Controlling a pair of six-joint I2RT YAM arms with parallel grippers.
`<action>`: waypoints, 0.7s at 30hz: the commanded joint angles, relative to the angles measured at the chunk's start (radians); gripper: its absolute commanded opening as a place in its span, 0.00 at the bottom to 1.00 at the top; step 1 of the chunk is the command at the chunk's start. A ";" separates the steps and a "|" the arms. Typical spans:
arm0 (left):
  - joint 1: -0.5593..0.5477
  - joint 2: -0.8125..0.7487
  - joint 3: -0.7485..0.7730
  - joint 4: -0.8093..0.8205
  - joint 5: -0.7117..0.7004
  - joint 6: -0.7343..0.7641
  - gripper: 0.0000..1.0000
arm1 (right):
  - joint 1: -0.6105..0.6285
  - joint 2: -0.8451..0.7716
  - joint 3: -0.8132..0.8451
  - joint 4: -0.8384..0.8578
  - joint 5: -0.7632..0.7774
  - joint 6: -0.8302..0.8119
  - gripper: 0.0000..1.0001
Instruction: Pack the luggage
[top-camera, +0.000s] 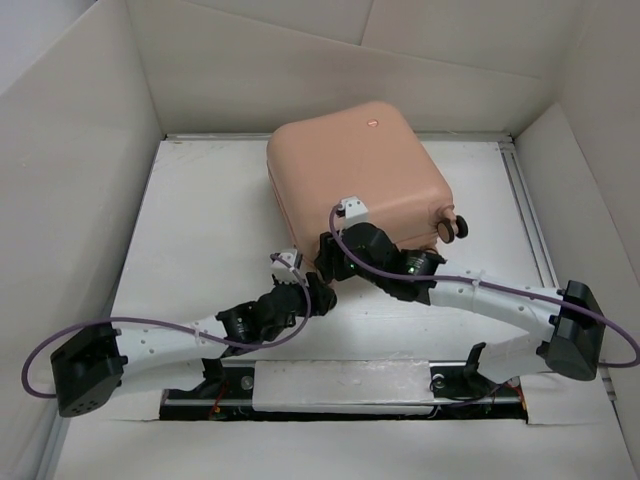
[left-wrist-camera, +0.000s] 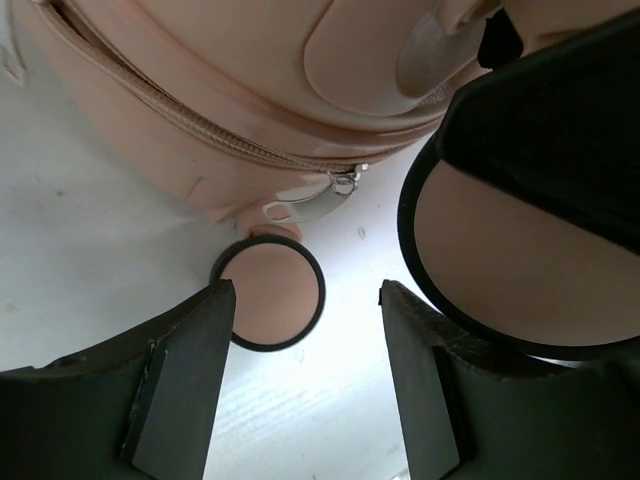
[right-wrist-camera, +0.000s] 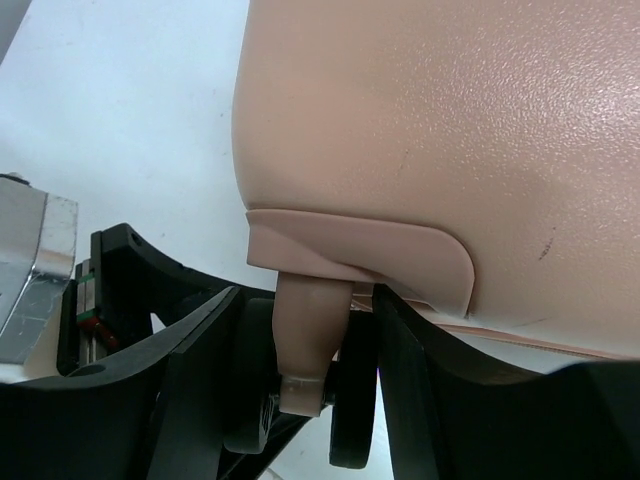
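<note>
The luggage (top-camera: 360, 180) is a salmon-pink hard-shell suitcase lying closed at the back middle of the white table (top-camera: 200, 240). My right gripper (top-camera: 330, 262) is at its near left corner. In the right wrist view its fingers (right-wrist-camera: 200, 380) press on both sides of a black double wheel and its pink stem (right-wrist-camera: 305, 340), so my right gripper (right-wrist-camera: 308, 300) is shut on that wheel. My left gripper (top-camera: 322, 292) hovers just in front of the same corner. In the left wrist view my left gripper (left-wrist-camera: 305, 290) stands open with a pink wheel and bare table showing between its fingers. This pink wheel (left-wrist-camera: 268, 292) lies just past its left fingertip, below the zipper pull (left-wrist-camera: 335, 188).
Another black-and-pink wheel (top-camera: 455, 228) sticks out at the suitcase's near right corner. White cardboard walls (top-camera: 70, 150) close in the table on the left, back and right. A metal rail (top-camera: 530, 220) runs along the right edge, and the arms' base bar (top-camera: 340, 385) lines the near edge.
</note>
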 joint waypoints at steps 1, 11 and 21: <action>0.005 0.043 0.069 0.149 -0.158 0.043 0.56 | -0.018 0.001 0.026 0.062 -0.074 -0.067 0.09; -0.149 0.288 0.203 0.206 -0.547 0.146 0.50 | -0.018 0.010 0.026 0.108 -0.219 -0.058 0.00; -0.149 0.482 0.311 0.244 -0.745 0.094 0.39 | -0.018 -0.053 -0.021 0.172 -0.335 -0.038 0.00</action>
